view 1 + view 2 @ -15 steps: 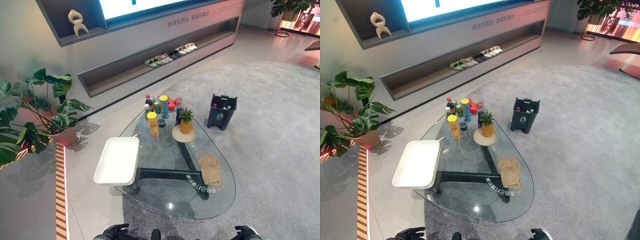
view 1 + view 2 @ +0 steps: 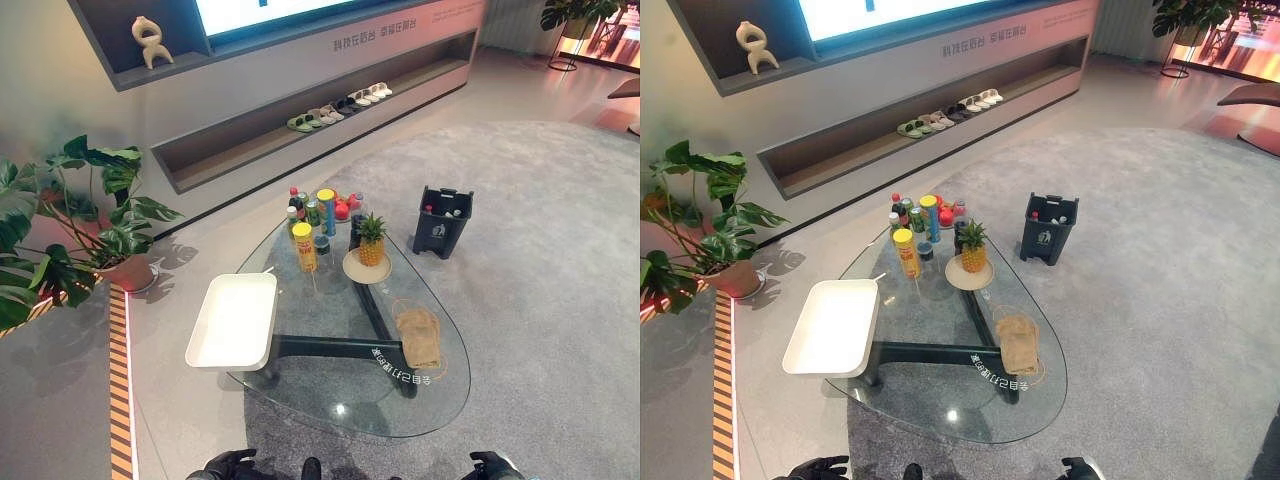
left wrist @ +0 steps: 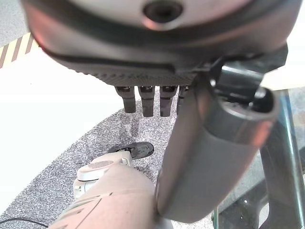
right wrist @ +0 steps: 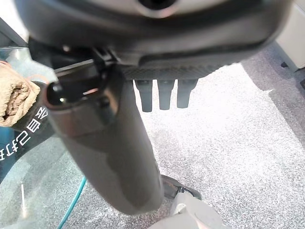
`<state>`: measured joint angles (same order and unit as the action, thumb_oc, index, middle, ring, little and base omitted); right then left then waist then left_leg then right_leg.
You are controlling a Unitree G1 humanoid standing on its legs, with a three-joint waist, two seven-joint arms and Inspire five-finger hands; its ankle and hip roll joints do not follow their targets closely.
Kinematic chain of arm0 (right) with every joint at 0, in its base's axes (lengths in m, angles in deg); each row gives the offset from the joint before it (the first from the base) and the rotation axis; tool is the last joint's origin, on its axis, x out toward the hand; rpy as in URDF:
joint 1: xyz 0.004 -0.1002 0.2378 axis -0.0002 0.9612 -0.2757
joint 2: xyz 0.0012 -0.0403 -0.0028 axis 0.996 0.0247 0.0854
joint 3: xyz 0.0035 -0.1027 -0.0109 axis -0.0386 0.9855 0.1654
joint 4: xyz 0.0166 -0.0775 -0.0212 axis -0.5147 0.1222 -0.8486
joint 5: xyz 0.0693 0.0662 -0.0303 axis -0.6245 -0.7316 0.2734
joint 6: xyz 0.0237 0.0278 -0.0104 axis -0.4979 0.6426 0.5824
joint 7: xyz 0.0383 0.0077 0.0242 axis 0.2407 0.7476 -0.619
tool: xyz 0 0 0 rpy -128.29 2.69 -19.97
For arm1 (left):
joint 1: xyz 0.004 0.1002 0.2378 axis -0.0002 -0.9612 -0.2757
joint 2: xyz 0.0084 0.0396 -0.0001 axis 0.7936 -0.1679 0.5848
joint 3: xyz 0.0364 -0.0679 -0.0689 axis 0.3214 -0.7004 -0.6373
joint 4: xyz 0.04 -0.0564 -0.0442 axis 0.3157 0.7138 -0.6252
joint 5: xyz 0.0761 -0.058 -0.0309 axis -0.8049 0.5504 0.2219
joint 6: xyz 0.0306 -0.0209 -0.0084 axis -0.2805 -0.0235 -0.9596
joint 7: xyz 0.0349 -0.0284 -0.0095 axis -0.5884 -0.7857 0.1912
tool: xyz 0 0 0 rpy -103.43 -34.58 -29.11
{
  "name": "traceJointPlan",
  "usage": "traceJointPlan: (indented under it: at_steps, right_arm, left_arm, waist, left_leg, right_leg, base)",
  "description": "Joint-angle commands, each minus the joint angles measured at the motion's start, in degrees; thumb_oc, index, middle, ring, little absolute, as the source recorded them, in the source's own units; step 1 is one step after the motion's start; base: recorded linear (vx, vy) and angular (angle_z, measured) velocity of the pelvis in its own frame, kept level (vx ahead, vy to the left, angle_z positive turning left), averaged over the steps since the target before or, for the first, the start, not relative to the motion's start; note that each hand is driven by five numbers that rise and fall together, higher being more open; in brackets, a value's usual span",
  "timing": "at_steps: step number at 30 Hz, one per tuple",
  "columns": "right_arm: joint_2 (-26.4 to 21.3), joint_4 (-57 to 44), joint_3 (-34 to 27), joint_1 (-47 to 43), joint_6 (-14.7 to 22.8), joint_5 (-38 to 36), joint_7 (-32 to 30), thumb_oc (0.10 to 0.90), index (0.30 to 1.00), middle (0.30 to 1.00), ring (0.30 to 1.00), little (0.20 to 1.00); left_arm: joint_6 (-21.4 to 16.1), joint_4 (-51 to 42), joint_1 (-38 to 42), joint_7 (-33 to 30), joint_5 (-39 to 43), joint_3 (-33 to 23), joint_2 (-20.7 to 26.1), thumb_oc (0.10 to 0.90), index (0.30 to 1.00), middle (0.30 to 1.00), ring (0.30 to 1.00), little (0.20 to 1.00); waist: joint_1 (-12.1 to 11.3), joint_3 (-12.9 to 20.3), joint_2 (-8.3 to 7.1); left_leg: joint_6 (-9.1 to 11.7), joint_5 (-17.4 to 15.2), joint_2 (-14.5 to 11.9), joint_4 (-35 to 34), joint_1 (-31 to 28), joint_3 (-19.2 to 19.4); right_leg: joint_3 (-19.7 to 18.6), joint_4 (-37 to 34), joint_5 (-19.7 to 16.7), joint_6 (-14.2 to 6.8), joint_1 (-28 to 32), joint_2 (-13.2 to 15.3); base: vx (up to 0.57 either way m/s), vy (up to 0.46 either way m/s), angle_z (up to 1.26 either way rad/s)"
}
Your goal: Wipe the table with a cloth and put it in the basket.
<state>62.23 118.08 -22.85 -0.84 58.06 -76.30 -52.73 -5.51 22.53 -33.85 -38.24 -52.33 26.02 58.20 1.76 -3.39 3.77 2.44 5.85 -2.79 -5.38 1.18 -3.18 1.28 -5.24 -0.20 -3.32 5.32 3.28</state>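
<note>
A tan folded cloth [image 2: 420,337] lies on the right part of the glass table [image 2: 340,405], near its front edge. The cloth [image 4: 14,100] also shows at the edge of the right wrist view. A white rectangular basket [image 2: 235,320] rests on the table's left side. My left hand [image 2: 230,465] and right hand [image 2: 493,466] hang low in front of the table, well short of the cloth. In the wrist views the left hand [image 3: 157,38] and the right hand [image 4: 157,33] have relaxed, straight fingers and hold nothing.
Several bottles and cans [image 2: 312,215] and a pineapple on a plate [image 2: 371,245] stand at the table's far end. A dark bin [image 2: 443,222] sits on the carpet to the far right. A potted plant [image 2: 100,235] stands to the left, by a low shelf with shoes [image 2: 340,107].
The whole picture has shifted slightly, so the camera moved. The cloth, the basket and both hands keep their places.
</note>
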Motion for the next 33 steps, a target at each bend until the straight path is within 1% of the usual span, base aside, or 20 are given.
traceJointPlan:
  at_steps: [1, 13, 20, 25, 27, 31, 32, 33]
  right_arm:
    - [-0.71, 2.66, -1.31, -2.35, 0.36, -0.45, -1.27, 0.8, 0.9, 0.9, 0.9, 0.9]
    - [-0.83, 2.8, -1.37, -2.49, 0.16, -0.3, -1.17, 0.8, 0.9, 0.9, 0.9, 0.9]
    - [-1.46, 3.08, -1.99, -2.2, 0.04, -0.31, -1.27, 0.8, 0.9, 0.9, 0.9, 0.9]
    - [-2.19, 3.82, -2.81, -1.51, 0.28, 0.47, -1.43, 0.8, 0.9, 0.9, 0.9, 0.9]
    - [-2.95, 3.23, -2.73, -1.36, -0.01, 1.17, -1.53, 0.8, 0.9, 0.9, 0.9, 0.9]
    - [-4.79, 1.99, -1.36, -4.23, -1.14, 0.79, -1.54, 0.8, 0.9, 0.9, 0.9, 0.9]
    - [-5.3, 2.05, -1.08, -5.66, -1.45, 0.67, -1.54, 0.8, 0.9, 0.9, 0.9, 0.9]
    - [-5.41, 2.08, -1.05, -5.89, -1.56, 0.71, -1.55, 0.8, 0.9, 0.9, 0.9, 0.9]
  left_arm:
    - [-0.22, 3.11, 4.66, -0.88, 0.05, -0.87, 0.87, 0.8, 0.9, 0.9, 0.9, 0.9]
    - [-0.28, 3.37, 4.39, -1.24, 0.3, -1.45, 1.01, 0.8, 0.9, 0.9, 0.9, 0.9]
    - [-0.15, 3.22, 4.06, -1.82, 1.09, -2.32, 1.53, 0.8, 0.9, 0.9, 0.9, 0.9]
    - [-1.29, 3.42, 3.11, -1.62, 1.7, -3.12, 2.01, 0.8, 0.9, 0.9, 0.9, 0.9]
    - [-1.9, 2.46, 2.59, -1.82, 3.26, -3.54, 2.58, 0.8, 0.9, 0.9, 0.9, 0.9]
    - [-2.56, 0.48, 5.55, -2.52, 8.16, -2.14, 3.38, 0.8, 0.9, 0.9, 0.9, 0.9]
    - [-3.21, -0.08, 7.08, -2.44, 9.78, -1.85, 3.68, 0.8, 0.9, 0.9, 0.9, 0.9]
    - [-3.32, -0.15, 7.34, -2.39, 10.07, -1.83, 3.75, 0.8, 0.9, 0.9, 0.9, 0.9]
  waist:
    - [-1.23, -1.51, -2.77]
    - [-1.35, -1.07, -2.58]
    - [-1.42, -1.37, -2.6]
    - [-1.56, -1.86, -2.38]
    - [-1.4, -2.73, -2.18]
    - [-0.86, -6.54, -1.36]
    - [-0.74, -8.41, -0.97]
    - [-0.72, -8.66, -0.9]
  left_leg:
    - [2.82, -8.03, -2.76, 0.38, -4.56, 4.73]
    - [3.01, -8.15, -2.98, 0.38, -5.17, 4.81]
    - [3.09, -7.96, -3.1, 0.38, -4.73, 4.77]
    - [2.84, -7.61, -2.62, 0.38, -3.99, 4.33]
    - [2.82, -7.19, -2.46, 0.38, -2.66, 4.63]
    - [2.47, -5.72, -2.1, 0.38, 2.12, 4.47]
    - [2.09, -5.13, -1.75, 0.38, 4.0, 4.04]
    - [2.03, -5.05, -1.69, 0.38, 4.31, 3.96]
  right_leg:
    - [3.21, 0.24, -0.21, -5.47, -1.4, 7.15]
    - [3.59, 0.24, -0.05, -5.56, -0.79, 7.35]
    - [3.66, 0.24, -0.16, -5.6, -1.16, 7.35]
    - [3.2, 0.24, -0.69, -5.7, -2.06, 7.36]
    - [2.52, 0.24, -1.3, -5.94, -3.65, 7.53]
    - [1.61, 0.24, -3.0, -5.51, -9.22, 7.7]
    - [1.06, 0.24, -3.62, -5.08, -11.39, 7.36]
    - [0.94, 0.24, -3.71, -5.0, -11.76, 7.28]
  base:
    - [0.0, 0.0, 0.0]
    - [0.0, 0.0, 0.0]
    - [0.0, 0.0, 0.0]
    - [0.06, 0.001, -0.01]
    - [0.05, 0.001, 0.0]
    - [-0.18, 0.031, -0.01]
    - [-0.15, 0.022, 0.03]
    - [-0.12, 0.018, 0.03]
